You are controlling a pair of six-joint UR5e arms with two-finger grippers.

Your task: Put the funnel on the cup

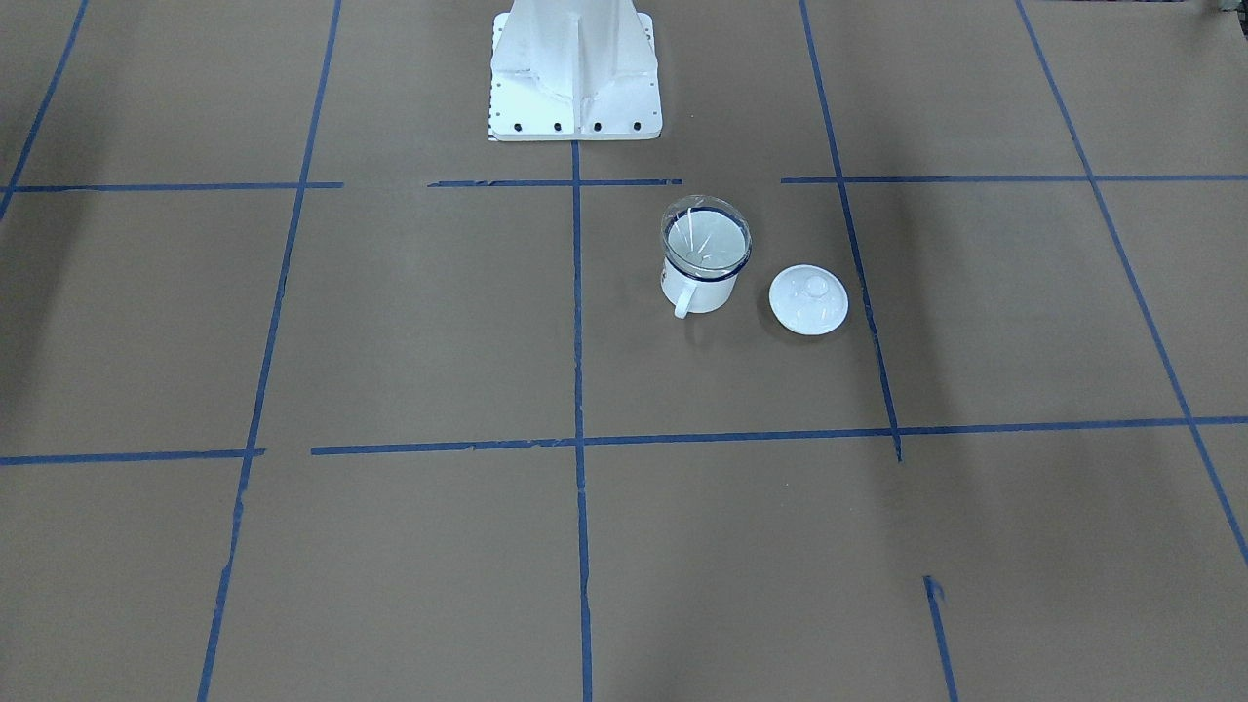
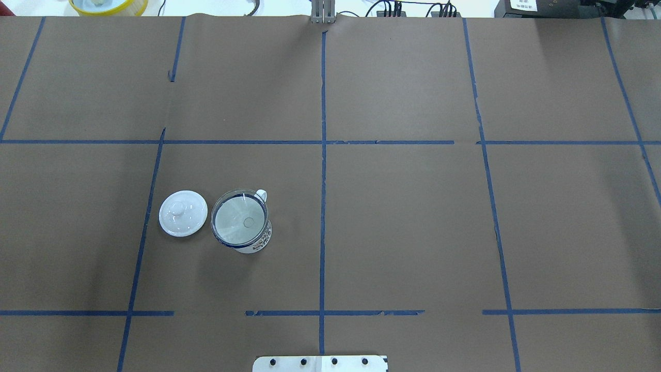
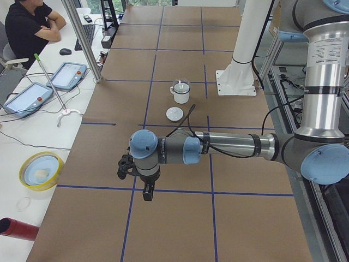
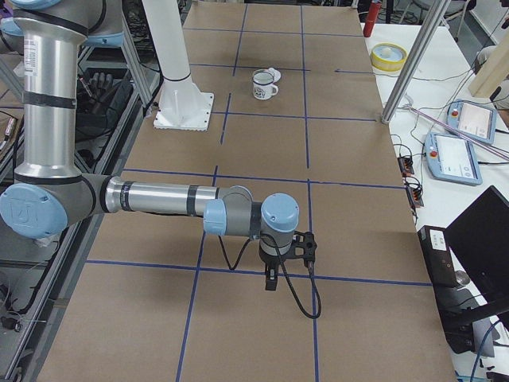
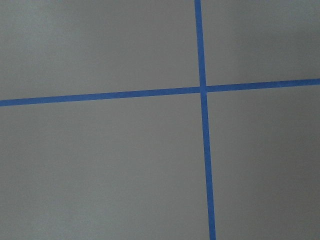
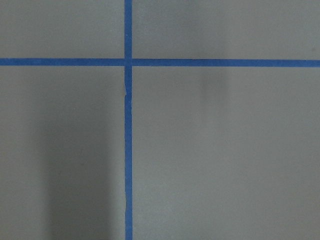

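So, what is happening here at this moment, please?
Nothing is being handled right now. The clear funnel sits in the mouth of the white cup, so the placing looks done. A white lid lies on the table beside the cup. The left gripper and the right gripper hang over bare table, far from these things; I cannot tell if they are open or shut.

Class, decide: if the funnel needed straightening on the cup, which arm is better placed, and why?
Left, probably. The funnel sits in the cup, which stands on the robot's left side of the centre tape line.
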